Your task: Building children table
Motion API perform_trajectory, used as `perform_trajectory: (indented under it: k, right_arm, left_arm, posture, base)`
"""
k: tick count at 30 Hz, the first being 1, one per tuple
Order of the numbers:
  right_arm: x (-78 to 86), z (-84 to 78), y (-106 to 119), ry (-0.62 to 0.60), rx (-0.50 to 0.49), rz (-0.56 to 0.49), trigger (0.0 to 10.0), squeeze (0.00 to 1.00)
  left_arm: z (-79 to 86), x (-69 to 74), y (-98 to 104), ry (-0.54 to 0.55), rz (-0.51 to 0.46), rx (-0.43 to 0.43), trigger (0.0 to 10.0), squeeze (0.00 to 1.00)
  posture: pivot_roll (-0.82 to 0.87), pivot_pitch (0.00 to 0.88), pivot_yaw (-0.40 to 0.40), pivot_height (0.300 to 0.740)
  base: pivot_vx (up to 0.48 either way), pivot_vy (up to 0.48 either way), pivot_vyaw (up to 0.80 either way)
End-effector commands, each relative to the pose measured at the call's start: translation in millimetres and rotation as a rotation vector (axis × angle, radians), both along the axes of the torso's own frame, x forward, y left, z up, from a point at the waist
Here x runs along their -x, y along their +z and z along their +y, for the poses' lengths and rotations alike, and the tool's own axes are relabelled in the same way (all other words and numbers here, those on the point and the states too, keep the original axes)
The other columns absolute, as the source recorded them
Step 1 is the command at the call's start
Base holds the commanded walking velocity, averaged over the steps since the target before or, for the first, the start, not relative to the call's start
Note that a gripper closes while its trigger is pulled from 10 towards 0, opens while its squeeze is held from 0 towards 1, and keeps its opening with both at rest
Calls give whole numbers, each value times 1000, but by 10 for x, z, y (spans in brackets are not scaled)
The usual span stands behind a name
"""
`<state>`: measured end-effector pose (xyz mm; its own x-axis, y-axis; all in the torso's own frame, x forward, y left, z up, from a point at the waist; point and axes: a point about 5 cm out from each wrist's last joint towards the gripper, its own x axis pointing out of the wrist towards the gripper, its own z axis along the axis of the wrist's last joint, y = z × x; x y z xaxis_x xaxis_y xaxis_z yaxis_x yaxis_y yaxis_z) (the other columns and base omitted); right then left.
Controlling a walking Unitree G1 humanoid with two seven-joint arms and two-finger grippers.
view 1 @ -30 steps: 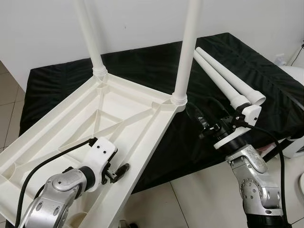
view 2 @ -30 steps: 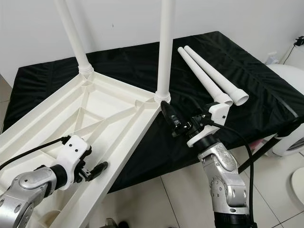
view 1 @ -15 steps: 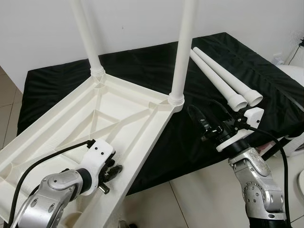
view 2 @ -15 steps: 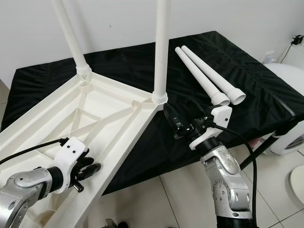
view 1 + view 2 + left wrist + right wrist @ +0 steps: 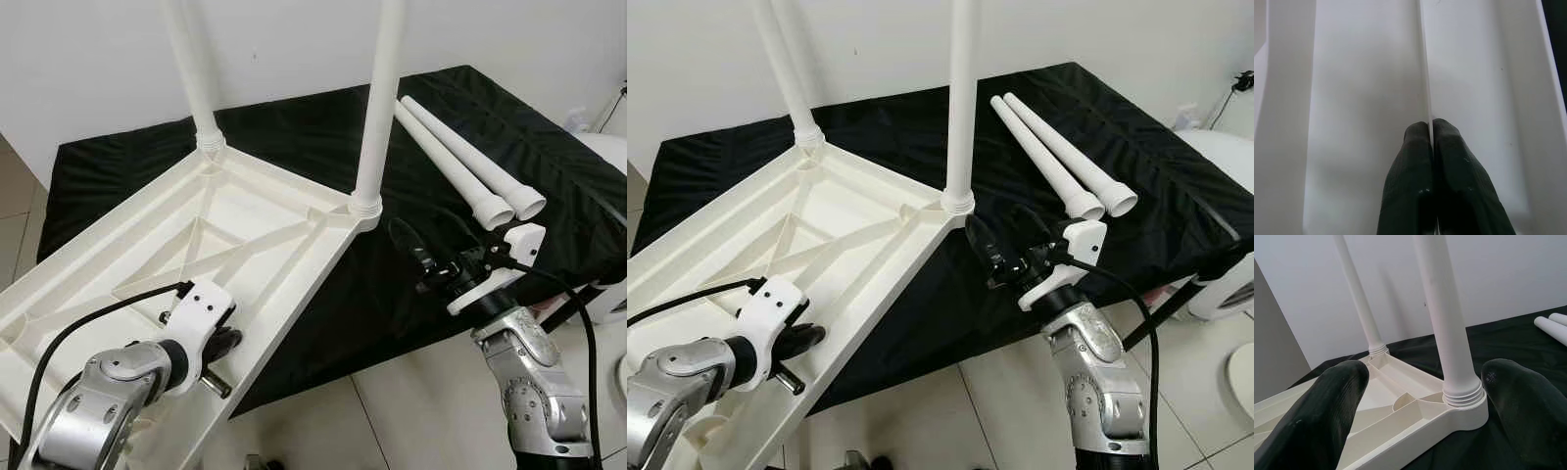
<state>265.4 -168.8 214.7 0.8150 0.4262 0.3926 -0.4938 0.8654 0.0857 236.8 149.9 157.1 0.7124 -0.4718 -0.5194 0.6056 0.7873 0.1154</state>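
- Tabletop [image 5: 225, 230], white plastic and turned underside up, lies with its far end on the black cloth [image 5: 294, 137] of a low platform; its near end juts out past the platform's front edge, over the tiled floor [image 5: 411, 392].
- Two legs are already fitted and stand upright: one leg [image 5: 191, 69] at the far corner, another leg [image 5: 380, 98] at the corner nearest the right arm.
- Two loose legs [image 5: 460, 162] lie side by side on the cloth toward the platform's right end, their open ends near its front edge.
- Left gripper [image 5: 1431, 142] is pressed together on a thin rib of the tabletop's underside near the overhanging long edge, with one finger on each side of the rib.
- Right gripper [image 5: 1425, 396] is spread wide just in front of the fitted corner leg, its fingertips [image 5: 982, 235] near the socket collar but not touching; bare cloth lies between it and the loose legs.
- Against half a second ago, the tabletop has swung a little, with its far corner leg further right in view, and the left wrist has rolled; the right gripper sits much as it did.
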Motion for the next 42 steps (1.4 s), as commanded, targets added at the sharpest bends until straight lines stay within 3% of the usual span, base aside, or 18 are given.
perform_trajectory:
  k: [1, 9, 10, 14, 21, 25, 31, 32, 34, 35, 38, 39, 40, 41, 42]
  right_arm:
    - [21, 4, -2, 4, -7, 6, 10000, 0]
    - [27, 8, 3, -2, -10, 6, 10000, 0]
    - [30, 12, 4, -3, -12, 8, 10000, 0]
    - [33, 18, 8, -3, -12, 8, 10000, 0]
    - [41, 22, 31, -10, -8, 1, 10000, 0]
    - [43, 22, 35, -15, -7, 0, 10000, 0]
    - [50, 33, 37, -14, -8, 3, 10000, 0]
    - [56, 41, 27, -11, -7, 7, 10000, 0]
    - [56, 41, 27, -11, -7, 7, 10000, 0]
    - [62, 47, 18, -8, -3, 10, 10000, 0]
    - [65, 51, 11, -6, 0, 13, 10000, 0]
    - [67, 53, 7, -4, 1, 15, 10000, 0]
    - [67, 53, 7, -4, 1, 15, 10000, 0]
    - [62, 56, 3, -1, 2, 17, 10000, 0]
    - [57, 58, 0, 2, 3, 18, 10000, 0]
  left_arm:
    - [-11, -38, 65, 41, -44, -12, 10000, 0]
    - [-224, -178, 167, 79, -75, 50, 10000, 0]
    - [-306, -261, 193, 106, -86, 64, 10000, 0]
    - [-383, -382, 210, 159, -94, 70, 10000, 0]
    - [-525, -653, 143, 287, -92, 4, 10000, 0]
    - [-566, -726, 148, 314, -105, -5, 10000, 0]
    - [-770, -922, 256, 325, -152, 21, 10000, 0]
    - [-801, -930, 296, 312, -165, 39, 10000, 925]
    - [-801, -930, 296, 312, -165, 39, 10000, 925]
    - [-829, -936, 328, 298, -175, 53, 10000, 1000]
    - [-855, -931, 369, 276, -192, 62, 10000, 1000]
    - [-887, -910, 422, 234, -212, 78, 10000, 914]
    - [-887, -910, 422, 234, -212, 78, 10000, 914]
    - [-913, -868, 506, 172, -249, 101, 10000, 0]
    - [-925, -826, 575, 127, -277, 118, 10000, 0]
  posture:
    - [-73, 135, 98, 740]
    - [-79, 134, 100, 740]
    - [-83, 135, 98, 740]
    - [-88, 137, 99, 740]
    - [-99, 144, 109, 740]
    - [-97, 146, 109, 740]
    - [-105, 152, 112, 740]
    - [-109, 154, 113, 740]
    - [-109, 154, 113, 740]
    - [-109, 154, 113, 740]
    - [-109, 154, 113, 740]
    - [-109, 154, 113, 740]
    - [-109, 154, 113, 740]
    - [-100, 153, 109, 740]
    - [-95, 152, 107, 740]
  base:
    - [0, 0, 0]
    - [0, 0, 0]
    - [0, 0, 0]
    - [0, 0, 0]
    - [0, 0, 0]
    - [0, 0, 0]
    - [0, 0, 0]
    - [0, 0, 0]
    - [0, 0, 0]
    - [0, 0, 0]
    - [0, 0, 0]
    - [0, 0, 0]
    - [0, 0, 0]
    - [0, 0, 0]
    - [0, 0, 0]
